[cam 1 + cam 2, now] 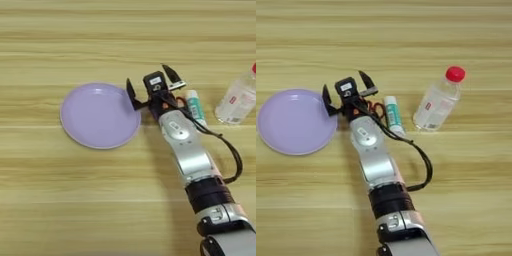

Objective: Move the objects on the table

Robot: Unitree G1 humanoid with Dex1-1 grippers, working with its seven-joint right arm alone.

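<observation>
1. On the wooden table (456, 30), left of centre: lavender plate (97, 116), bare.
2. Right arm's gripper (152, 87): fingers spread wide, holding nothing, just beside the plate's right rim.
3. Glue stick (393, 115): lying flat right of the gripper; something red shows beneath the wrist, unidentifiable.
4. Clear red-capped bottle (437, 102): far right, lying tilted.
5. Advice: centre the fingers across the glue stick before closing.

The right arm (376, 165) enters from the bottom edge and reaches up across the picture, silver forearm tilted toward the left. Its gripper (152, 84) has both black fingers (131, 95) spread wide apart, holding nothing between them.
</observation>
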